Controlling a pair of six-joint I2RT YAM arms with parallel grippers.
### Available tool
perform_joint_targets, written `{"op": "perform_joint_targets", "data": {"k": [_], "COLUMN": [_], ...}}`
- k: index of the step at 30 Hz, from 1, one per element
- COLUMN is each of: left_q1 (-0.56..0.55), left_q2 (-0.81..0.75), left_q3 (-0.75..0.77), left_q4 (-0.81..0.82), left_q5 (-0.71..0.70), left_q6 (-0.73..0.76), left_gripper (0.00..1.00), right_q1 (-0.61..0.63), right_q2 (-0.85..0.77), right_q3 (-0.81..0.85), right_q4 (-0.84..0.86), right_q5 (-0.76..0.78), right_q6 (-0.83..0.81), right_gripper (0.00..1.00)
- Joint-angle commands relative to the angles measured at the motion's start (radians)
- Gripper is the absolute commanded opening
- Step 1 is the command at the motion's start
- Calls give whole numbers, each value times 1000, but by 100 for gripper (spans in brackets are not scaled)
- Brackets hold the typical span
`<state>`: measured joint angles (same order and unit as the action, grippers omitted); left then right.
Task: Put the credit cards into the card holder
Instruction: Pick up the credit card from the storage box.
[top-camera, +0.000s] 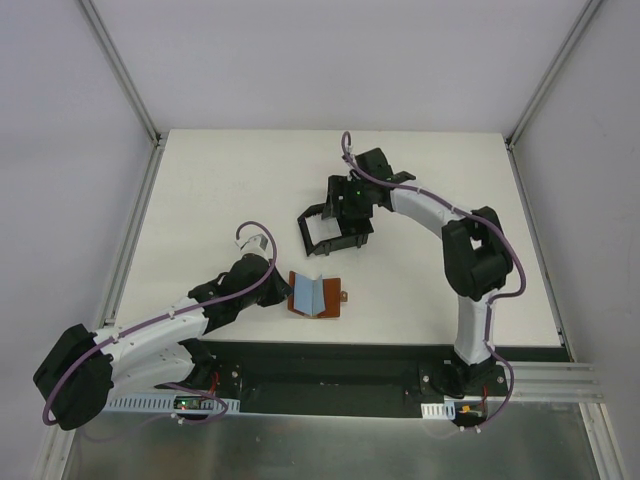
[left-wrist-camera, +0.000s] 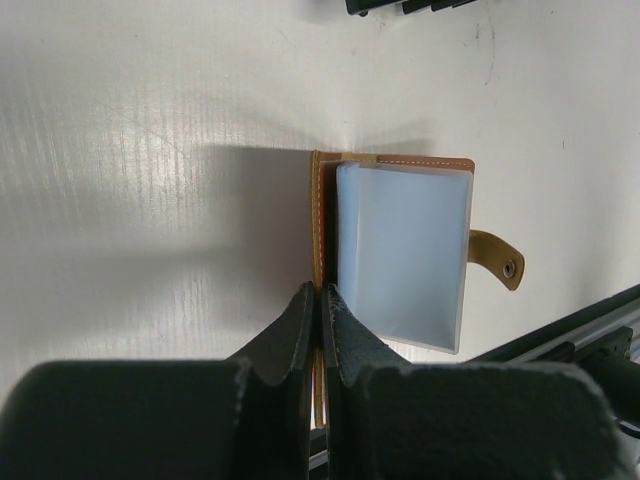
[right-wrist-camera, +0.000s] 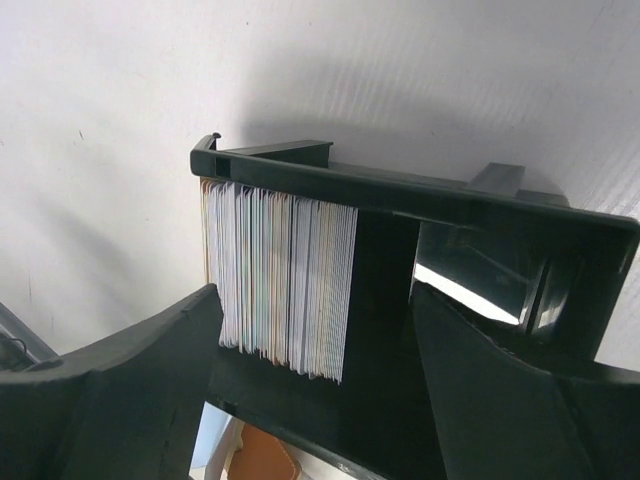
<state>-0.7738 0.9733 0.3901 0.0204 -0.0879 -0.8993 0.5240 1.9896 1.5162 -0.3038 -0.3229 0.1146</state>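
Many credit cards (right-wrist-camera: 280, 280) stand in the card holder (right-wrist-camera: 450, 200), right hand (right-wrist-camera: 315, 300) wide around them. Pale blue sleeves stand open in the brown wallet (left-wrist-camera: 400, 162) the left hand (left-wrist-camera: 320, 295) pinches.

top: overhead, whole table (top-camera: 220, 200) | left wrist: close, wallet (left-wrist-camera: 400, 162) | right wrist: close, card holder (right-wrist-camera: 400, 195)

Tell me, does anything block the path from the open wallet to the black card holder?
Nothing lies on the table between wallet and card holder, but the right fingers straddle the cards stacked inside it.
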Motion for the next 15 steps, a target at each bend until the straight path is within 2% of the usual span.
{"op": "perform_joint_targets", "data": {"k": [1,11,15], "left_q1": [-12,-10,-12], "left_q2": [5,8,8], "left_q3": [38,38,38], "left_q4": [3,3,1], "left_q5": [-10,-18,-18], "left_q6": [20,25,25], "left_gripper": [0,0,0], "right_q1": [-5,-5,-5], "right_q2": [14,57,38], "right_q3": [49,47,32], "right_q4": [34,37,42], "right_q5": [-65,-114,-130], "right_q6": [11,28,25], "right_gripper": [79,80,77]}}
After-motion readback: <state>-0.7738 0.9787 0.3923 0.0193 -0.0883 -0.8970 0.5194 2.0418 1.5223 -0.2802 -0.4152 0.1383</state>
